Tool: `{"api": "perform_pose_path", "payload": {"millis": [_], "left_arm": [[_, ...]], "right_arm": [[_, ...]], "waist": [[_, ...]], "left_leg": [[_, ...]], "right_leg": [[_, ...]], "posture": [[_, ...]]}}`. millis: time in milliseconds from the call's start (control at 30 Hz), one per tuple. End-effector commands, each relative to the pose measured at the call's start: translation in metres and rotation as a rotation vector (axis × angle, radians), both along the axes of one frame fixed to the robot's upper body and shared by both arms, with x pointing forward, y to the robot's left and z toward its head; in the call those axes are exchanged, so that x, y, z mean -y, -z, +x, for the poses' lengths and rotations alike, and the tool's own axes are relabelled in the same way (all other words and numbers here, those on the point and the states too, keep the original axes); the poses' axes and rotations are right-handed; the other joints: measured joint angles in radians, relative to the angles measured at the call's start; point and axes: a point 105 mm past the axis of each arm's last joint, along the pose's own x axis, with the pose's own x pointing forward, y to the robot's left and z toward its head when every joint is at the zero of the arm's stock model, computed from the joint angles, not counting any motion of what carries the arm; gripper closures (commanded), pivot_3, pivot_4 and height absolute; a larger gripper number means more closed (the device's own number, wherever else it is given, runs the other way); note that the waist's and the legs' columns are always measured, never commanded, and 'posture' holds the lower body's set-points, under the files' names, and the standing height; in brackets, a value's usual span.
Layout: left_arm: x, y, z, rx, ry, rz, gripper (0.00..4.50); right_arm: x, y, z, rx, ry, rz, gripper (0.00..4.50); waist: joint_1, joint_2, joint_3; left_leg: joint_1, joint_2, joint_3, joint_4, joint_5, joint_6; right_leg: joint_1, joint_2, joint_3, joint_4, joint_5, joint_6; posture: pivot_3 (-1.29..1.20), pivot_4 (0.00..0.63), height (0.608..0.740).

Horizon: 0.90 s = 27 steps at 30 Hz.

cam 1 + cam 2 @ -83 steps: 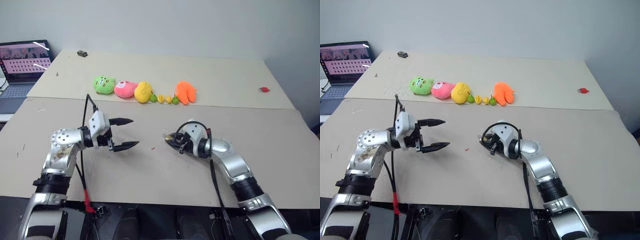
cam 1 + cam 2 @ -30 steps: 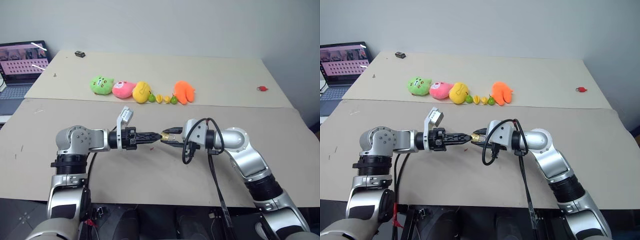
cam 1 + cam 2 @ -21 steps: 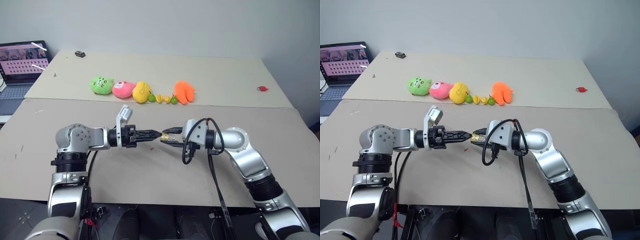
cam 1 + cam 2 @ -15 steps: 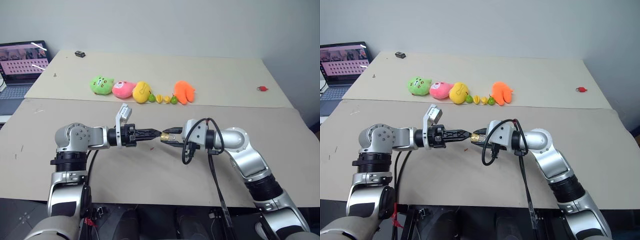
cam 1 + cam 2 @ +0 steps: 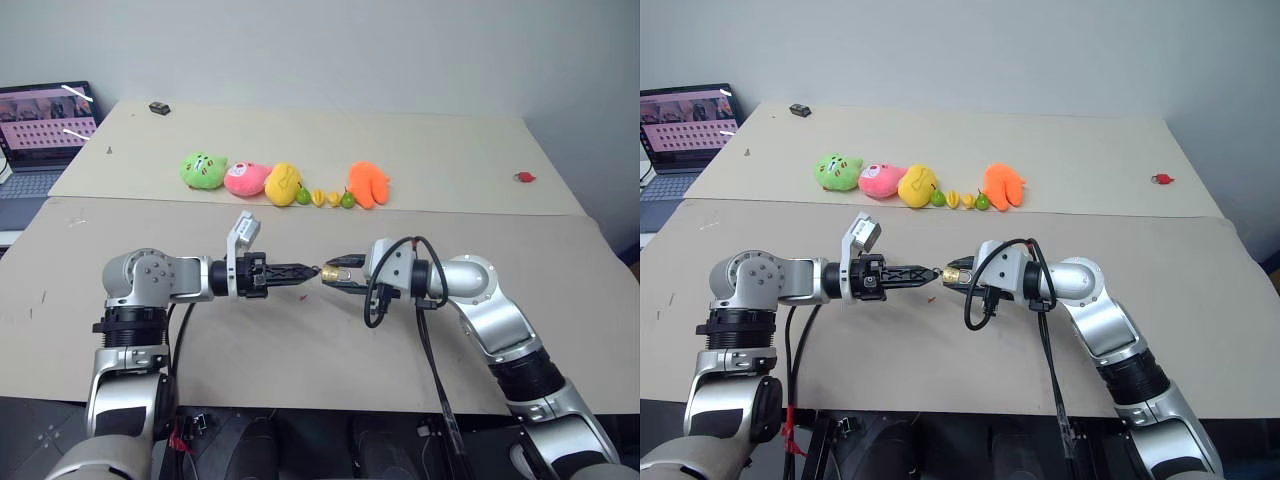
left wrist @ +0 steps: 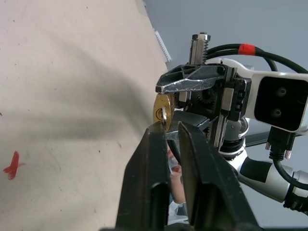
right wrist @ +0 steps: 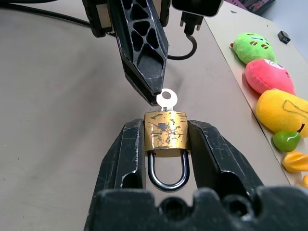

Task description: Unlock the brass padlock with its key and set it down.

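Note:
The brass padlock (image 7: 166,132) hangs in the air over the table's middle, shackle toward the right wrist. My right gripper (image 5: 331,275) is shut on its two sides. The key (image 7: 167,99) sticks out of the padlock's bottom, showing its small round silvery head. My left gripper (image 5: 312,270) comes level from the left and meets the padlock (image 5: 328,272) tip to tip. Its fingertips (image 6: 158,129) stand with only a narrow slit between them, beside the key's head.
A row of plush toys (image 5: 247,178) and small toy fruits (image 5: 325,197) lies across the far table, ending in an orange plush (image 5: 368,184). An open laptop (image 5: 45,125) stands at the far left. A small red object (image 5: 527,177) lies far right. Bare tabletop (image 5: 330,350) lies under the grippers.
Since the earliest frames the right gripper rose off the table and the two met, the left one narrowing from wide open. Over the last second the left fingers stayed close together; the padlock stayed put.

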Motion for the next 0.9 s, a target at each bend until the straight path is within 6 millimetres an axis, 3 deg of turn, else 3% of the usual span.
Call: {"api": "perform_pose_path", "payload": {"millis": [33, 467, 900], "left_arm": [[0.003, -0.007, 0.001, 0.044, 0.002, -0.028, 3.84], [0.003, -0.004, 0.015, 0.052, -0.049, -0.041, 3.84], [0.012, -0.006, 0.004, 0.014, 0.005, -0.11, 3.84]], "right_arm": [[-0.002, -0.012, 0.001, 0.048, -0.006, 0.024, 3.57], [-0.004, -0.017, -0.003, 0.061, -0.022, 0.023, 3.57], [-0.001, -0.029, 0.0, 0.087, -0.003, 0.041, 3.57]], "waist": [[0.0, 0.0, 0.0], [0.001, 0.0, 0.0], [0.0, 0.0, 0.0]], "left_leg": [[0.0, 0.0, 0.0, 0.0, 0.0, 0.0], [0.0, 0.0, 0.0, 0.0, 0.0, 0.0], [0.0, 0.0, 0.0, 0.0, 0.0, 0.0]], "right_leg": [[0.0, 0.0, 0.0, 0.0, 0.0, 0.0], [0.0, 0.0, 0.0, 0.0, 0.0, 0.0], [0.0, 0.0, 0.0, 0.0, 0.0, 0.0]], "posture": [[0.0, 0.15, 0.722], [0.0, 0.15, 0.722], [0.0, 0.15, 0.722]]}}
